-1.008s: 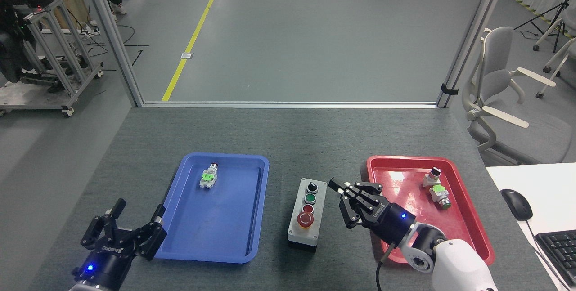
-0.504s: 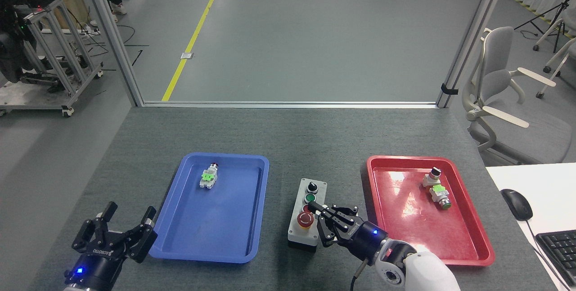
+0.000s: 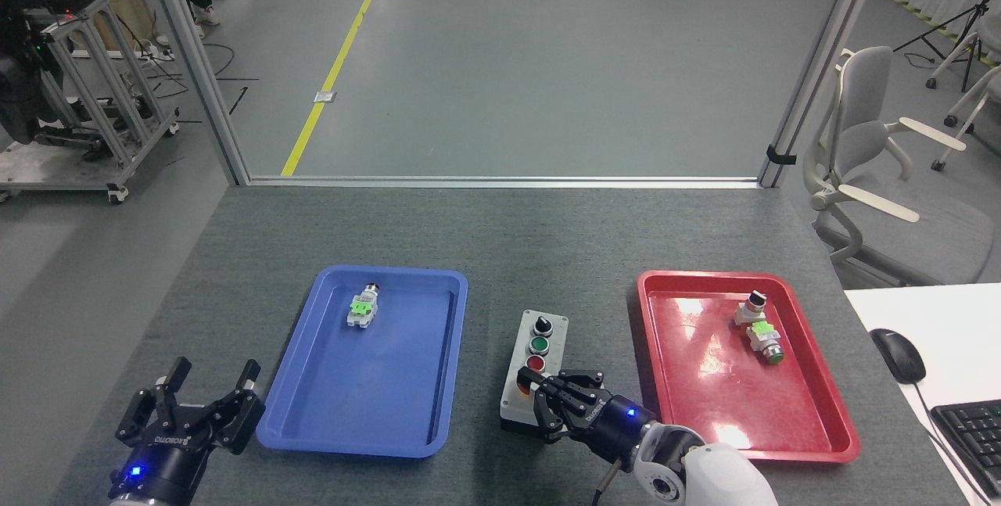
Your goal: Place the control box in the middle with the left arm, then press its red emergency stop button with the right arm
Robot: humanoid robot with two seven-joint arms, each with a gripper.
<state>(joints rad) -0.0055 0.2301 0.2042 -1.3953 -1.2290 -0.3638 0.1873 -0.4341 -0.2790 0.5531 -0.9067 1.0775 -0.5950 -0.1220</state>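
Control box [image 3: 535, 365], grey-lidded on a black base, lying at lower centre of the frame between blue tray [image 3: 367, 365] and red tray [image 3: 743, 365], with black knob, green button and small red button visible in a row. Right gripper [image 3: 530, 390] over the box's near end, covering the big red button; fingers apparently drawn together, exact state not discernible. Left gripper [image 3: 209, 379] at lower left, just beside the blue tray, fingers spread and holding nothing.

Bare table [image 3: 547, 240] beyond both trays [image 3: 313, 436].
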